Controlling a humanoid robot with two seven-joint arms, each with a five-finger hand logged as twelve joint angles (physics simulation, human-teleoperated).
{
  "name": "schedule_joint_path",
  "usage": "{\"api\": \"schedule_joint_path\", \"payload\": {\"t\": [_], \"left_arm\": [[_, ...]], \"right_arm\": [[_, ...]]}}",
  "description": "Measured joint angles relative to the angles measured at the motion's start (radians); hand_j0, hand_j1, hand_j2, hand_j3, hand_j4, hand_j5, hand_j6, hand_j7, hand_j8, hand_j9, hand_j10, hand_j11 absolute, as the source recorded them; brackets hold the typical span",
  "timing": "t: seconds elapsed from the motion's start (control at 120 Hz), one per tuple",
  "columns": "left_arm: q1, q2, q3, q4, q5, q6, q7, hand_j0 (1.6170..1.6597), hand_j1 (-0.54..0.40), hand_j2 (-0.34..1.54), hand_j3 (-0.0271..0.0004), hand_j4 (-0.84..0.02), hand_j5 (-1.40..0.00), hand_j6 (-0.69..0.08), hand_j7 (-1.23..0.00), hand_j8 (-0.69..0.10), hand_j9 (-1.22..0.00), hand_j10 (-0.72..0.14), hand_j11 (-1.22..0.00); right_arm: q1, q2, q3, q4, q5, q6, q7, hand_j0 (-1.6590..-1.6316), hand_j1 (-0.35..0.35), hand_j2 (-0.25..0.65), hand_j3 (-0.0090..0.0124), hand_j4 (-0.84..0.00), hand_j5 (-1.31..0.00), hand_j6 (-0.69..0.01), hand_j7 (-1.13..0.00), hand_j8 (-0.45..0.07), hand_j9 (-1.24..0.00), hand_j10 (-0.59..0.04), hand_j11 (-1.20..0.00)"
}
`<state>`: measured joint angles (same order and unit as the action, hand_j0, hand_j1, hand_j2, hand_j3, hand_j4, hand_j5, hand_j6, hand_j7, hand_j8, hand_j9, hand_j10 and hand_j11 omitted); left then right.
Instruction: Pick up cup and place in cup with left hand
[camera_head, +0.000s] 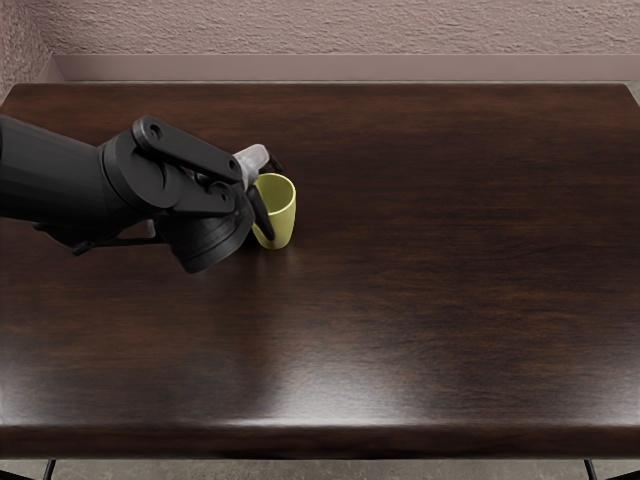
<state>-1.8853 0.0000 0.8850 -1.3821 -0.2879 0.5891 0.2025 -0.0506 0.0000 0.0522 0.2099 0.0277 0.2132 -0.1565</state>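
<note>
At left of centre on the table, the yellow cup (283, 216) stands about upright, its mouth facing up. My left hand (256, 196) is right at its left side and overlaps the cup's left part from this view. Whether the hand grips the cup is unclear. A pale grey piece (252, 161) shows just behind the hand, above the cup's rim; I cannot tell if it is part of the hand or a separate object. No second cup can be made out clearly. The right hand is out of view.
The dark wooden table (440, 260) spans the view, with its front edge near the bottom. My left forearm (50, 170) reaches in from the left edge over the table. A textured wall (350, 30) rises beyond the back edge.
</note>
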Motion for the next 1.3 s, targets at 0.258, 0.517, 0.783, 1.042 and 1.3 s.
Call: {"api": "schedule_joint_path", "payload": {"t": [0.258, 0.517, 0.783, 1.042, 1.3], "left_arm": [[0.000, 0.000, -0.018, 0.000, 0.015, 0.000, 0.001, 1.6581, -0.056, 0.07, 0.0000, -0.339, -0.44, -0.340, -0.44, -0.322, -0.44, -0.338, -0.44], [0.008, 0.000, -0.019, 0.001, 0.019, 0.002, 0.002, 1.6580, -0.111, 0.08, 0.0000, -0.417, -0.48, -0.332, -0.49, -0.294, -0.51, -0.398, -0.50], [0.007, 0.000, -0.017, 0.000, 0.014, -0.001, 0.001, 1.6550, -0.169, 0.12, 0.0000, -0.423, -0.66, -0.241, -0.66, -0.207, -0.67, -0.343, -0.67], [-0.037, 0.000, -0.023, -0.004, -0.005, -0.003, 0.002, 1.6536, -0.118, 0.10, 0.0000, -0.431, -0.73, -0.261, -0.74, -0.216, -0.73, -0.373, -0.73], [-0.199, 0.000, -0.033, -0.031, -0.048, -0.007, 0.008, 1.6527, -0.083, 0.10, 0.0000, -0.454, -0.80, -0.284, -0.79, -0.237, -0.79, -0.426, -0.79]], "right_arm": [[0.000, 0.000, 0.000, 0.000, 0.000, 0.000, 0.000, -1.6581, -0.331, -0.003, 0.0000, -0.015, -0.02, -0.015, -0.02, -0.015, -0.02, -0.015, -0.02], [0.000, 0.000, 0.000, 0.000, 0.000, 0.000, 0.000, -1.6581, -0.331, -0.003, 0.0000, -0.015, -0.02, -0.015, -0.02, -0.015, -0.02, -0.015, -0.02], [0.000, 0.000, 0.000, 0.000, 0.000, 0.000, 0.000, -1.6581, -0.331, -0.003, 0.0000, -0.015, -0.02, -0.015, -0.02, -0.015, -0.02, -0.015, -0.02], [0.000, 0.000, 0.000, 0.000, 0.000, 0.000, 0.000, -1.6581, -0.331, -0.003, 0.0000, -0.015, -0.02, -0.015, -0.02, -0.015, -0.02, -0.015, -0.02], [0.000, 0.000, 0.000, 0.000, 0.000, 0.000, 0.000, -1.6581, -0.331, -0.003, 0.0000, -0.015, -0.02, -0.015, -0.02, -0.015, -0.02, -0.015, -0.02]]}}
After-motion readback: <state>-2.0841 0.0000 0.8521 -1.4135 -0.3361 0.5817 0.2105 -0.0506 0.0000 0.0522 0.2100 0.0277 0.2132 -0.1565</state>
